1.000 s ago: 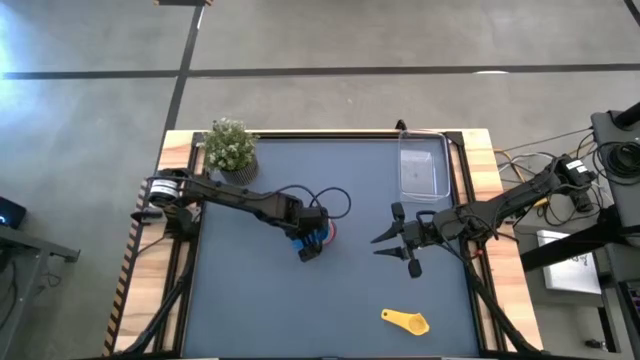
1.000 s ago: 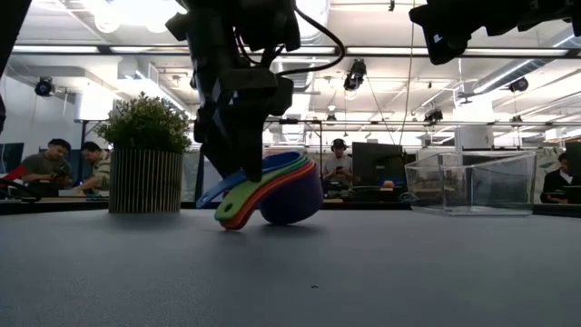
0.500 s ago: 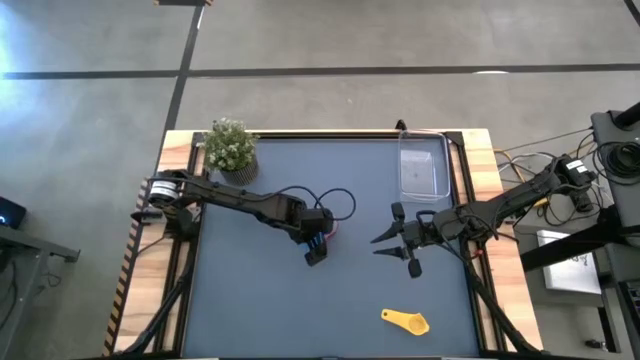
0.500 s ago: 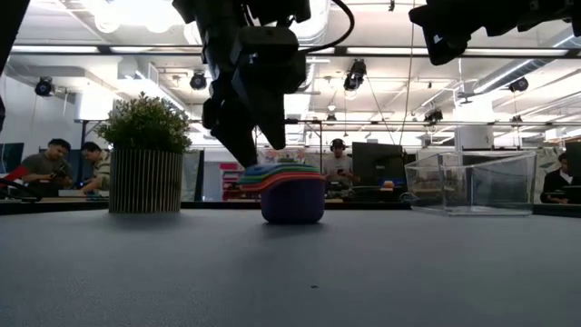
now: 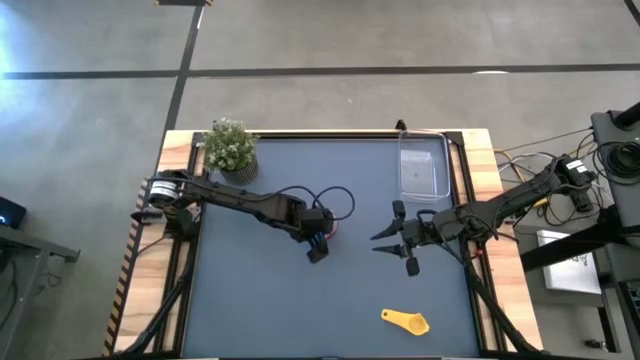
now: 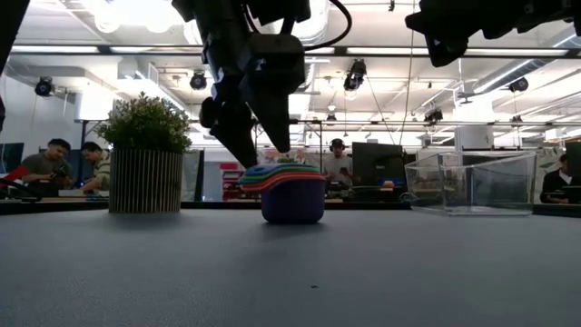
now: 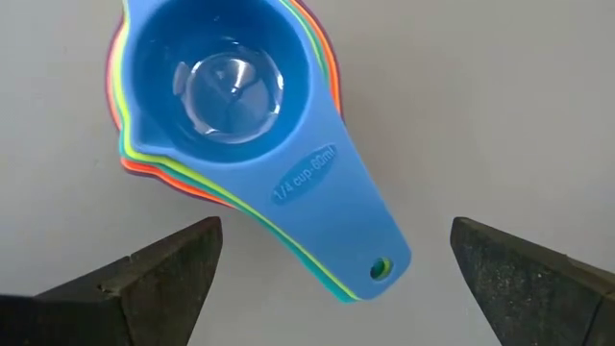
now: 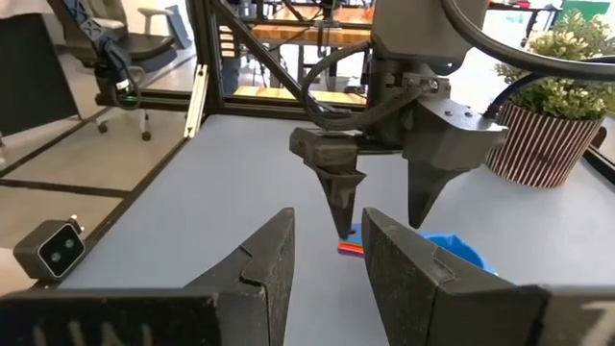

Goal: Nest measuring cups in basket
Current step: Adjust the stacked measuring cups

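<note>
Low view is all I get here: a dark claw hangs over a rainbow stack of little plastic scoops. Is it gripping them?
Observer: No. The left gripper is open, its fingers either side of the nested stack of measuring cups, not touching it.
Operator: Which colour is on top?
Observer: A blue plastic cup with a flat handle; orange, green and red rims peek out beneath it.
Operator: Are all the cups in that stack?
Observer: No. A yellow plastic cup lies alone near the table's front edge.
Operator: And the other arm?
Observer: The right gripper hovers in front of the clear plastic basket, holding nothing.
</note>
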`<state>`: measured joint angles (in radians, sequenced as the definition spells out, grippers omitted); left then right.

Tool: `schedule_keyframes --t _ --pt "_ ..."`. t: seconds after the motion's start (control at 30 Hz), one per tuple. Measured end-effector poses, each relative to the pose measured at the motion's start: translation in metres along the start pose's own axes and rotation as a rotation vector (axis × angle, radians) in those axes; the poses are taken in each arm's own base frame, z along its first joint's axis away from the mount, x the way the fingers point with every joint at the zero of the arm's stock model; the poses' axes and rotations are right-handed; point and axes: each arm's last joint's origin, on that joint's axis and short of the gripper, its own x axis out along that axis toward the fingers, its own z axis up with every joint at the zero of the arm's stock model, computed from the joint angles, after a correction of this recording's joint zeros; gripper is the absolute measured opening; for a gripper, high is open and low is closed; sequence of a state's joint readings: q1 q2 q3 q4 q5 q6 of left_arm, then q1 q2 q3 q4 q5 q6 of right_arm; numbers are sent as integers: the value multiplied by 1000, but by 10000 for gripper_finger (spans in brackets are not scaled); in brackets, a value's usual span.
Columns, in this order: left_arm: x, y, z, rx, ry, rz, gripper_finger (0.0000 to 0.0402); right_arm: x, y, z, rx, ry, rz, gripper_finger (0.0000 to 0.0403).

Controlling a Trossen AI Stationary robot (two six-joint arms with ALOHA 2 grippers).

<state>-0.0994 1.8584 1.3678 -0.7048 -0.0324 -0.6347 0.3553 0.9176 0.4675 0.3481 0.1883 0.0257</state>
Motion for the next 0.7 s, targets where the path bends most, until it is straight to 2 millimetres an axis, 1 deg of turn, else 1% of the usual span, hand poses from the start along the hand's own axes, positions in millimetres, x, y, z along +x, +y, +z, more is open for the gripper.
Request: schedule_keyframes --t 0.23,0.3,0.53,0.63,0.7 --pt "1 1 1 -40 -25 26 391 0 0 0 0 0 0 112" --pt "5 0 1 -40 -23 31 391 0 0 0 0 0 0 112" --pt "29 2 -2 -38 31 71 391 0 0 0 0 0 0 112" --pt "32 2 -3 -44 36 75 386 0 0 0 0 0 0 112" --pt "32 2 -3 -36 36 74 375 0 0 0 0 0 0 112"
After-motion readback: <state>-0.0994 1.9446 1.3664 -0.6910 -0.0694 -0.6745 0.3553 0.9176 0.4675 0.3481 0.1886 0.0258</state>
